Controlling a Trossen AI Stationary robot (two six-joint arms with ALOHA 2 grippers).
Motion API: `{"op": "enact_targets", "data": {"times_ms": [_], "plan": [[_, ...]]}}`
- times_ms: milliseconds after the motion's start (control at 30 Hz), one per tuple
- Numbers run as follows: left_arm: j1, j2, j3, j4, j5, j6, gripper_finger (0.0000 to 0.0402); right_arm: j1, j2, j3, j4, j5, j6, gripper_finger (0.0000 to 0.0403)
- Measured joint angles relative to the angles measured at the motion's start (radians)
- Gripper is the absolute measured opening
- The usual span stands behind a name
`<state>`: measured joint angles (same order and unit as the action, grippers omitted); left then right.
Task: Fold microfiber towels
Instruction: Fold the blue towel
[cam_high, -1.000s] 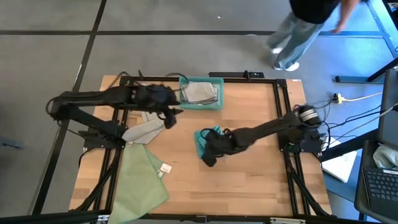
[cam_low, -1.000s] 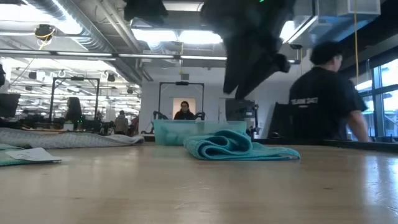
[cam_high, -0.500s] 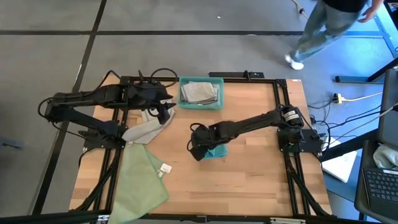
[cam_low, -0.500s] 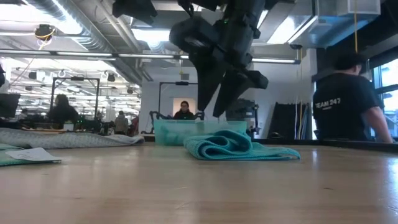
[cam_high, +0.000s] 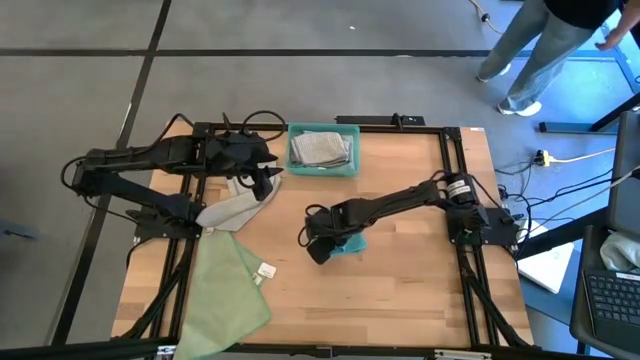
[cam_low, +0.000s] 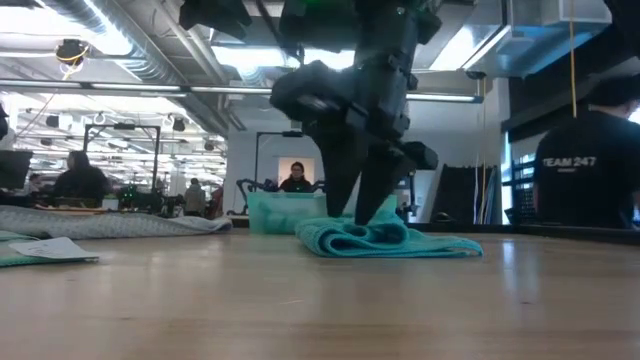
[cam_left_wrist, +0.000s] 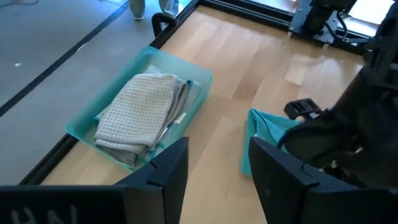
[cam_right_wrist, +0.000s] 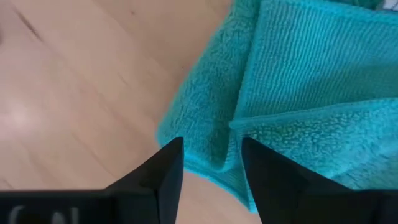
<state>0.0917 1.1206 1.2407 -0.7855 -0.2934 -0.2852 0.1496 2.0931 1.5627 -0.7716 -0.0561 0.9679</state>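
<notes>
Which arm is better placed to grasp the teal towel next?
The right. Its open gripper is already down at the teal towel, fingers straddling a fold. The left gripper waits near the bin, farther away.

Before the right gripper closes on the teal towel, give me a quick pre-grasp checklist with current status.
1. Right gripper open: ok.
2. Fingers straddle a fold of the teal towel: ok.
3. Fingertips down at towel level in the low view: ok.
4. Left gripper away, near the grey towel: ok.
5. Bin has room: cannot tell; it already holds a folded towel.
</notes>
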Motion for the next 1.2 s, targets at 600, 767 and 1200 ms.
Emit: {"op": "enact_targets", "data": {"times_ms": [600,767,1200], "plan": [[-0.074,0.0,0.0,-0.003,0.0,-0.054,0.0159,-0.008,-0.008,0.002,-0.081,0.088,-0.007,0.0229],[-0.081,0.0,0.0,-0.017,0.0,-0.075,0.0159,-0.007,-0.007,0.002,-0.007,0.088,-0.004,0.0229],[-0.08,0.0,0.0,-0.052,-0.001,-0.079,0.0159,-0.001,0.058,0.003,-0.02,0.156,-0.004,0.0229]]}}
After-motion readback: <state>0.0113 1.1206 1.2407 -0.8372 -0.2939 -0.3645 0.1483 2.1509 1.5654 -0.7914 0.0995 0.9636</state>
